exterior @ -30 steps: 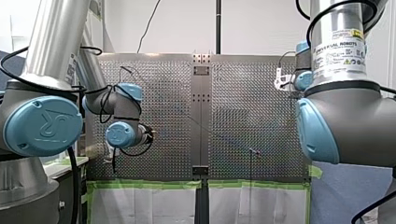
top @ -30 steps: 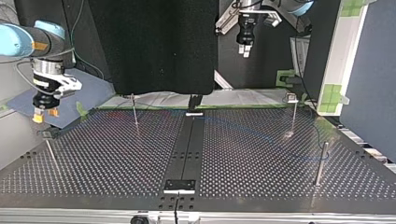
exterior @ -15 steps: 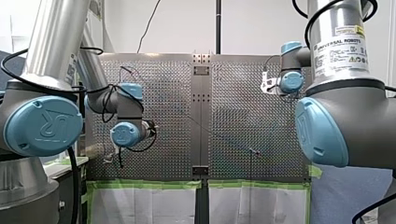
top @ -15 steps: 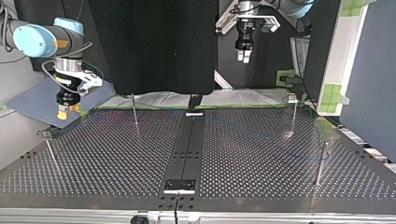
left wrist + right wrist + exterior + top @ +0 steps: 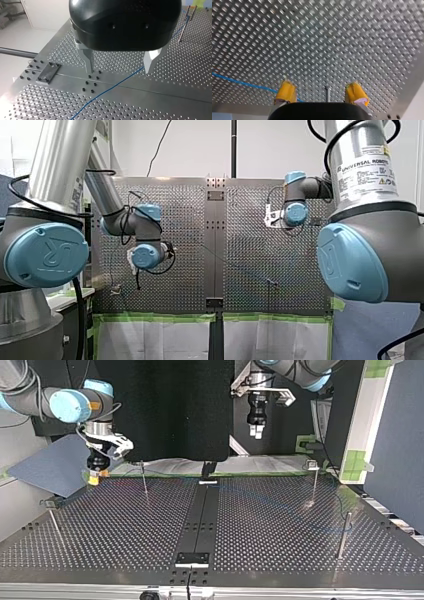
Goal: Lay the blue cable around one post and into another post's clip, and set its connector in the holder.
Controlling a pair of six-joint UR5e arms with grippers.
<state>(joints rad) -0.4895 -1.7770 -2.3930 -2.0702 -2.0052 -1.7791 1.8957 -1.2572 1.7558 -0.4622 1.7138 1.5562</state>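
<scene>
On the perforated metal table (image 5: 125,525), the thin blue cable (image 5: 110,87) lies loose and flat.

Left wrist view: the cable runs diagonally under my left tool (image 5: 119,71), across the smooth centre strip (image 5: 155,87), then on toward a thin metal post (image 5: 183,27) ahead of the tool. The tool's metal fingers (image 5: 88,58) are spread wide with nothing between them. It hangs clear above the cable, no contact.

Right wrist view: my right tool (image 5: 320,96) has its yellow pads (image 5: 286,92) spread apart, gripping nothing. The cable comes in beside one pad and goes out of sight behind it. The tool is above the table, not touching it.

Top view: the right tool sits over the far-left corner of the table, the left tool high above the far edge near centre. The cable is only faint here, an arc from far centre out toward the plain upright post (image 5: 343,535) at the right. The clip-topped post (image 5: 313,477) stands further back on that side. A second clip-topped post (image 5: 52,517) is at the left, well apart.

Can't make out the connector or holder.
</scene>
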